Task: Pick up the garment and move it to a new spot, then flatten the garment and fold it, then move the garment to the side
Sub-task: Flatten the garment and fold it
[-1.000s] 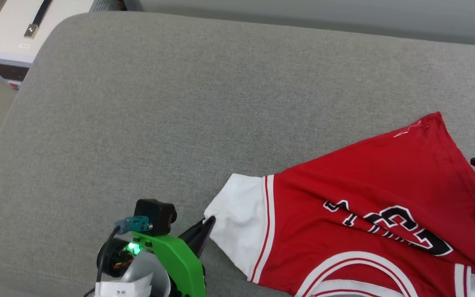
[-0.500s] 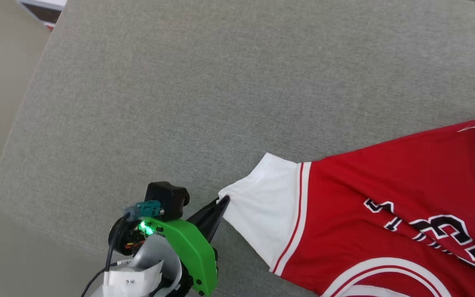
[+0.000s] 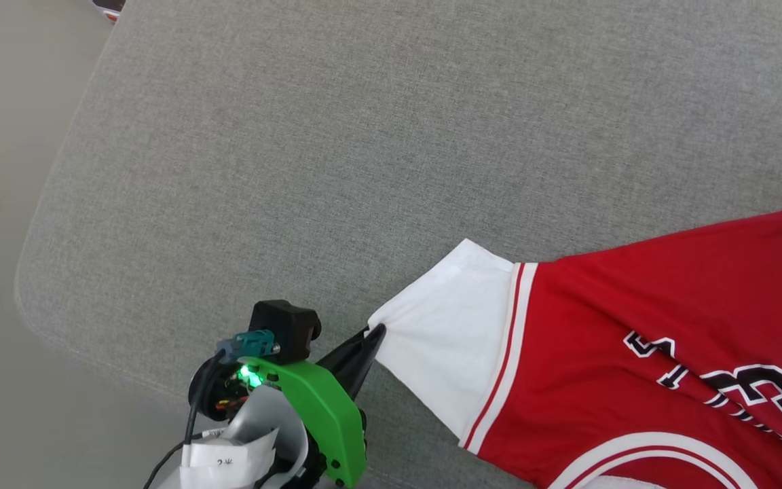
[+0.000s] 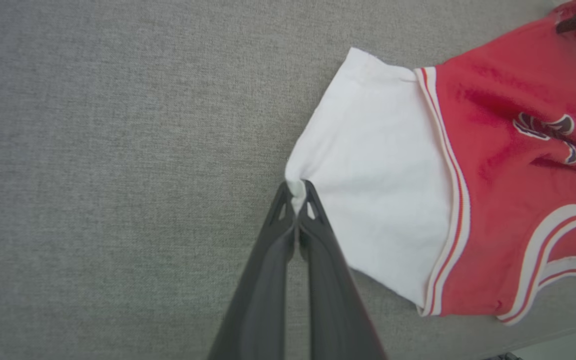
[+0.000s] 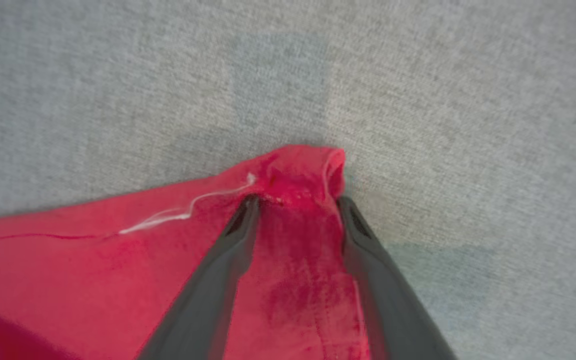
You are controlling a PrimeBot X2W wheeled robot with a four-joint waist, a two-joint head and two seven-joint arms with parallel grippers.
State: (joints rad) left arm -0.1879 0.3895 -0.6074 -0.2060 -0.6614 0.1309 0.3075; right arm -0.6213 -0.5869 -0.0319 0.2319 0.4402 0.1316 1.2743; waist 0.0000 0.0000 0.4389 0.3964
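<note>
Garment (image 3: 635, 326) on grey cushion (image 3: 364, 136): left jaws clench white sleeve (image 4: 378, 165), right jaws parted astride red corner (image 5: 308, 170).

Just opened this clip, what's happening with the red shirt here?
A two-armed robot is handling a red and white garment that lies print-up and unfolded on a grey cushion. Its left end effector is shut on the edge of the white sleeve. The right end effector has its fingers apart on either side of a bunched red corner. A firm grip there is not evident. No fold has been made yet.
</note>
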